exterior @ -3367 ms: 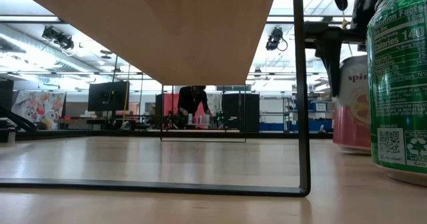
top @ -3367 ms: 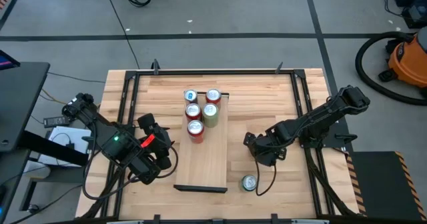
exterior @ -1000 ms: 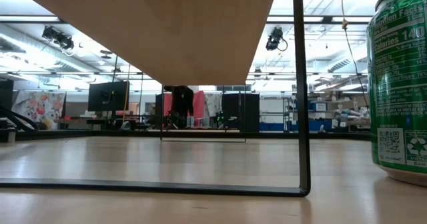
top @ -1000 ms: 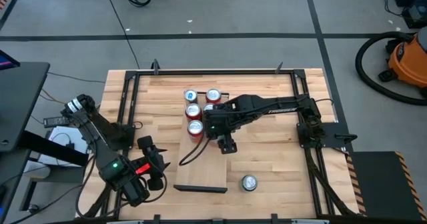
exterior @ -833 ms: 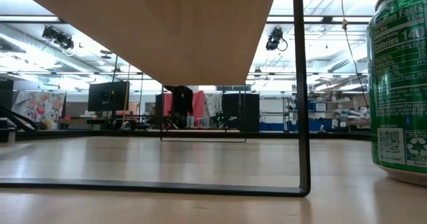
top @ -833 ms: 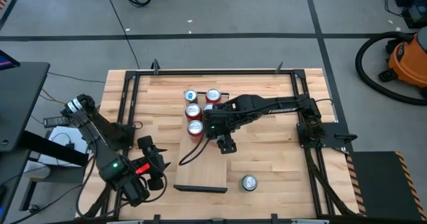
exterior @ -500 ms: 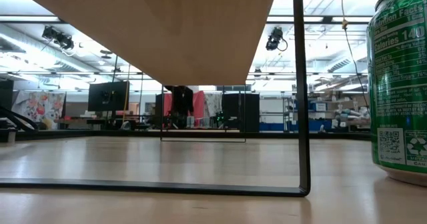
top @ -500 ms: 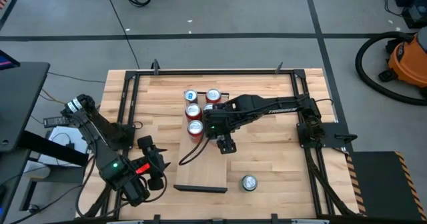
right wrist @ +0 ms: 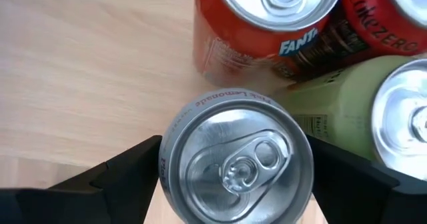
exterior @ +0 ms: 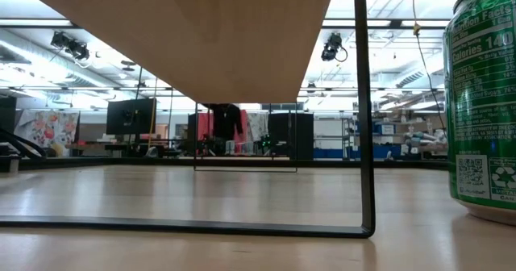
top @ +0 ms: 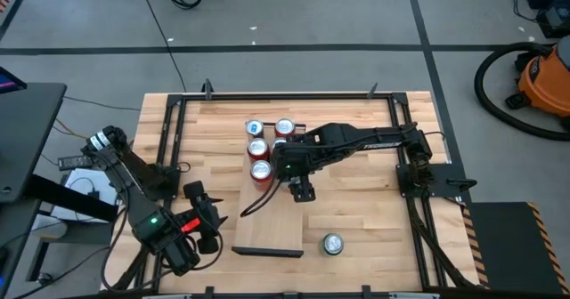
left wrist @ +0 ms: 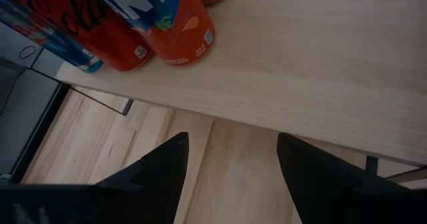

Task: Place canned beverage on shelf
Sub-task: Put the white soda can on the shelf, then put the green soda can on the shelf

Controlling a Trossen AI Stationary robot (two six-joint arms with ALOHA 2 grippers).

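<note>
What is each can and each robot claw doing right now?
right gripper: shut on the pink lemonade can
pink lemonade can: upright, unopened, gripped over the shelf
left gripper: open, empty
Fanta can: upright on the shelf, unopened
loose green can: upright on the table

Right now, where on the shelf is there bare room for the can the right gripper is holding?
The shelf is bare from the right gripper down to its dark end trim. Its far end is crowded with upright cans. The gripper's pink lemonade can sits just beside them. A green can stands off the shelf on the table.
</note>
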